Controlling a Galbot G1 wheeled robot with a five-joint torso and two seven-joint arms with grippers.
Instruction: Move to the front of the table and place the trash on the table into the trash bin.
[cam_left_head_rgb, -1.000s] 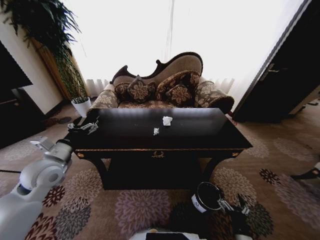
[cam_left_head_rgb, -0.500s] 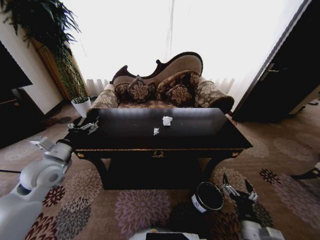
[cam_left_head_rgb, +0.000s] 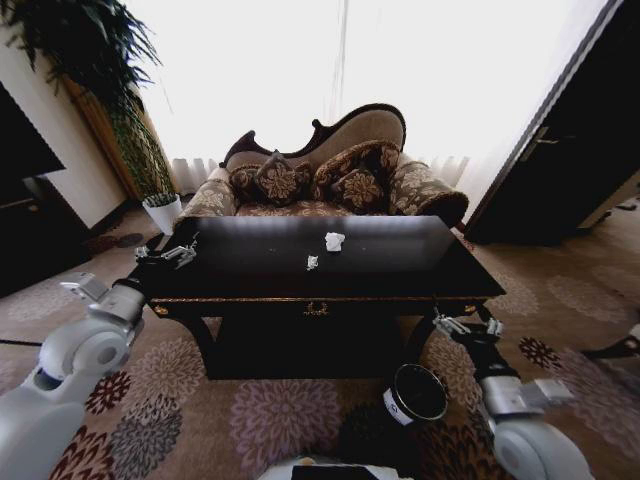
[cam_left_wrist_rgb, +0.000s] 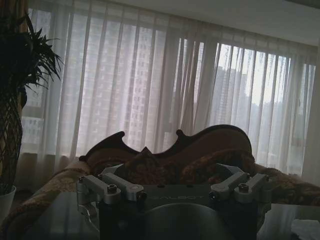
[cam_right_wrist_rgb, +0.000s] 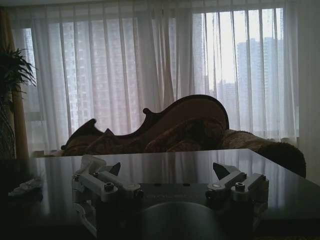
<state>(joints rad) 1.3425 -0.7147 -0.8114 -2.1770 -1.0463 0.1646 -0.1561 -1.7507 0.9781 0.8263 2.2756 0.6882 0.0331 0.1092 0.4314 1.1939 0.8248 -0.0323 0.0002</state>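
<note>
Right gripper (cam_left_head_rgb: 468, 325) held open, empty, at right front corner of black table (cam_left_head_rgb: 400, 280). Left gripper (cam_left_head_rgb: 168, 254) open, parked at left end. Reach step judged begun; paper wad (cam_left_head_rgb: 334, 241) and scrap (cam_left_head_rgb: 312, 262) lie mid-table, to be gripped next. Trash bin (cam_left_head_rgb: 414, 394) on floor, inside dark, contents unclear.

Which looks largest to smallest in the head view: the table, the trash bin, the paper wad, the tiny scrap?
1. the table
2. the trash bin, though it sits nearer the camera than the tabletop
3. the paper wad
4. the tiny scrap
</note>
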